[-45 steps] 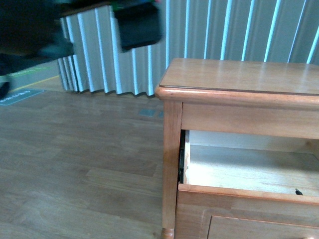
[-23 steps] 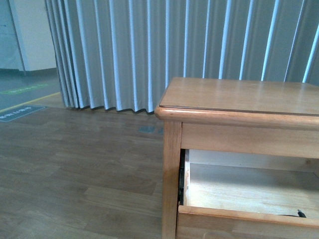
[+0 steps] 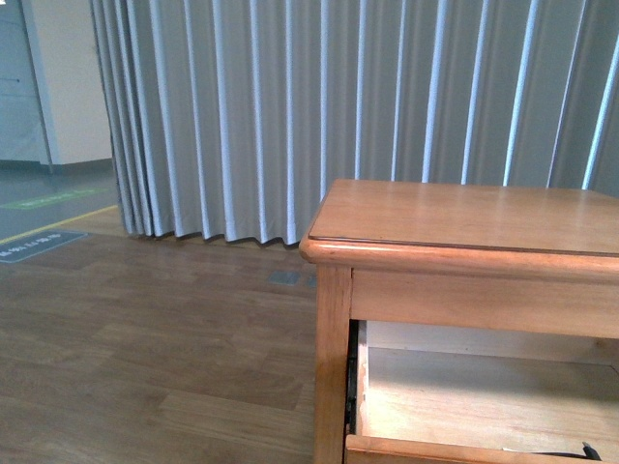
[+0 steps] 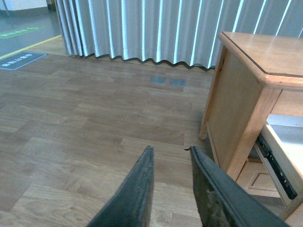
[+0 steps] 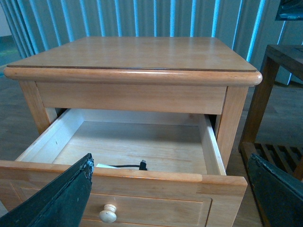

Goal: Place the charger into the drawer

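Lying in the open drawer (image 5: 142,176), charger (image 5: 105,166) (cable (image 5: 129,166) showing); right pincer (image 5: 169,163) wide, left pincer (image 4: 170,149) narrow; curtain (image 3: 290,116) behind.

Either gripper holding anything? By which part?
Nothing held. Left gripper open, only floor between its fingers; right gripper open, facing the drawer, where the charger lies.

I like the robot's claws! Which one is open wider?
The right gripper: its fingers stand far apart, framing the drawer. The left gripper shows only a narrow gap, over the floor.
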`<state>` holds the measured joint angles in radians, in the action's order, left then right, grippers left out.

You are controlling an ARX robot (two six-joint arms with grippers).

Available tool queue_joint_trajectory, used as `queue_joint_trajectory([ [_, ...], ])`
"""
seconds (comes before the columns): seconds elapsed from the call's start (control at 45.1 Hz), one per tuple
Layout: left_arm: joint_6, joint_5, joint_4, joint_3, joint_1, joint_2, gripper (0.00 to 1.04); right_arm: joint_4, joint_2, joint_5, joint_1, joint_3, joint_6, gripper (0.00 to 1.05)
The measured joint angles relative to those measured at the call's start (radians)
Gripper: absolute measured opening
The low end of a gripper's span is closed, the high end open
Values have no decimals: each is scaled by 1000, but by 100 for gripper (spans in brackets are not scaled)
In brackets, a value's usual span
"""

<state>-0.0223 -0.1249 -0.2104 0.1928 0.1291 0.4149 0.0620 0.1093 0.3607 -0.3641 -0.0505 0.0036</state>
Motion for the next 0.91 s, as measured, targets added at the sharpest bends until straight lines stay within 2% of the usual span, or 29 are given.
queue_joint_trajectory([
  [0.111,6,105,0,-36,-80,-42,8,0,0,0,0,0,0,96],
  [0.155,8,118,0,-48,-109,-56,4,0,0,0,0,0,0,96],
  [0.71,14,124,68,-153,-127,-233,4,0,0,0,0,0,0,96],
  [0.799,14,124,185,-172,-127,-341,4,0,0,0,0,0,0,96],
  [0.91,15,125,210,-181,-127,-406,4,0,0,0,0,0,0,96],
])
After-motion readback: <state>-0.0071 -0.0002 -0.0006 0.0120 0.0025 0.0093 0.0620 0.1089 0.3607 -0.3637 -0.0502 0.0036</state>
